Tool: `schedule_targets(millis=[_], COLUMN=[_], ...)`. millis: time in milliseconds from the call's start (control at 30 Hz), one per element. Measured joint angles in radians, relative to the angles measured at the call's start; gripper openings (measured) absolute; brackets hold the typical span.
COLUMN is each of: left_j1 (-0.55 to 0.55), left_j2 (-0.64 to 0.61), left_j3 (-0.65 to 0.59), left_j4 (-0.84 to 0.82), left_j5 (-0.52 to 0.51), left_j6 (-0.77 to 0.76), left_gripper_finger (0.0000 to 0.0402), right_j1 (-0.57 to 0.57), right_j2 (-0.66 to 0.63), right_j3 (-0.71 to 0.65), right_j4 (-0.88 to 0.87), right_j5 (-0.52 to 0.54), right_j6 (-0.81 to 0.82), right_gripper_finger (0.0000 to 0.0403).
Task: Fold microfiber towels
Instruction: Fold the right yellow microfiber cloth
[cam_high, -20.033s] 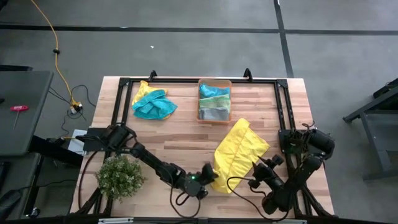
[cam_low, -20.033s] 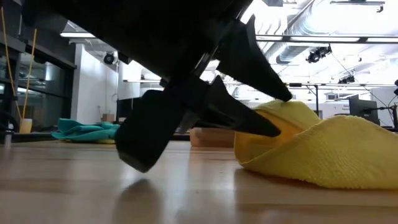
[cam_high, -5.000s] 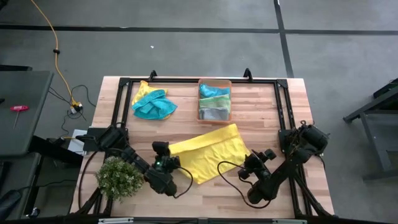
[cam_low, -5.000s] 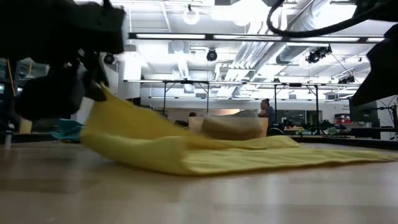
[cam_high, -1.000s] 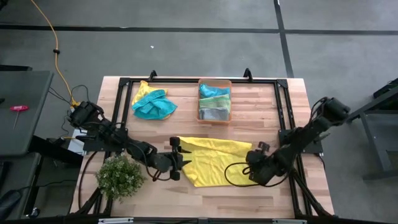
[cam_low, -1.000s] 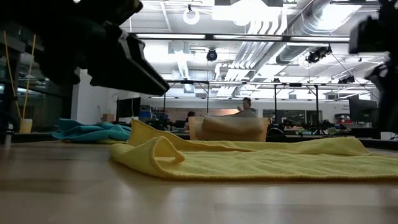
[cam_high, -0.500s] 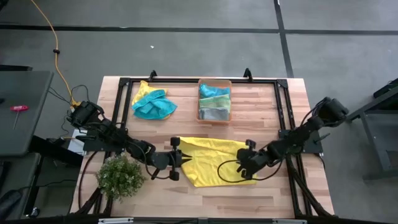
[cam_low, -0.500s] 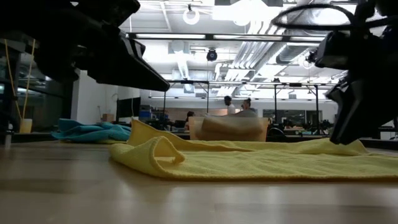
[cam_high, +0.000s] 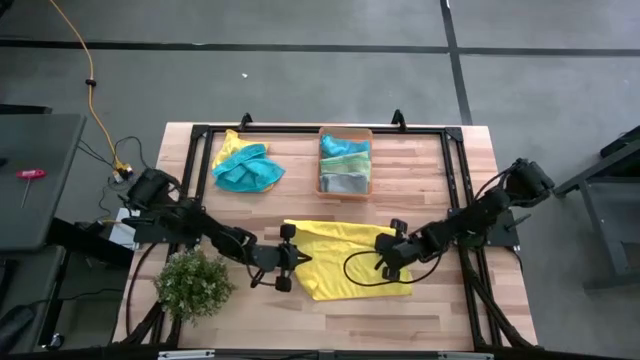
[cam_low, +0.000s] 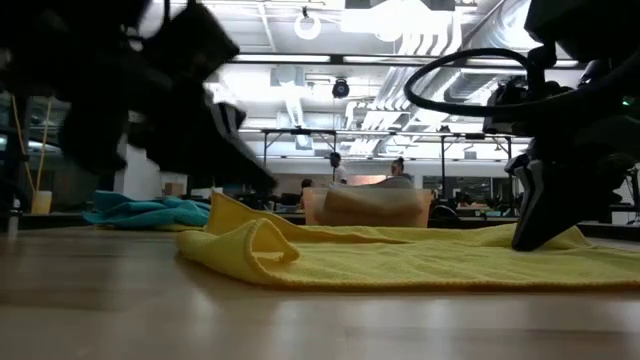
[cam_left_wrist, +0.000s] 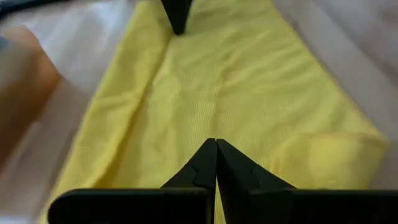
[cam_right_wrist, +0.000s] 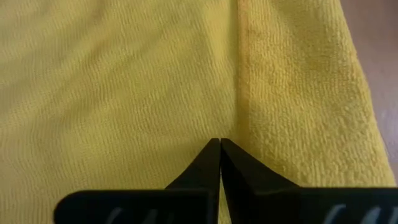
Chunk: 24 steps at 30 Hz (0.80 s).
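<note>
Yellow towel: lies folded to a long band on the near middle of the wooden table, one short end at each arm, which suits a second fold across its length.

Left gripper: at the towel's left end, fingers pressed together tip to tip over the cloth in its wrist view. No cloth is pinched between them.

Right gripper: at the towel's right part, fingers likewise closed tight above the cloth; no fold of towel shows between them. Probably this one is smoothing or pressing the band flat, judging by the closed tips resting low on it.

Teal towel: loose heap at the far left, a yellow one under it, awaiting folding.

Orange bin: far middle, holding folded teal, green and grey towels, the likely place for finished ones.

Small green plant: near left corner, clear of the work.

Labels or writing: none readable anywhere.
</note>
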Motion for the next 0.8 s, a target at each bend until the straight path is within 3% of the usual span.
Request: schedule_targets(millis=[367, 533, 800], left_j1=[0.042, 0.042, 0.041], left_j2=[0.212, 0.230, 0.231], left_j3=[0.064, 0.069, 0.069], left_j4=[0.092, 0.084, 0.064], left_j5=[0.073, 0.070, 0.077], left_j6=[-0.001, 0.000, 0.016], left_gripper_finger=[0.0000, 0.0000, 0.0000], right_j1=[-0.002, -0.003, -0.009], right_j2=[0.000, -0.005, -0.013], right_j3=[0.001, 0.003, 0.069], right_j4=[-0.005, -0.036, -0.237], right_j5=[0.000, 0.003, 0.073], right_j6=[0.000, 0.000, 0.008], right_gripper_finger=[0.0001, 0.0000, 0.0000])
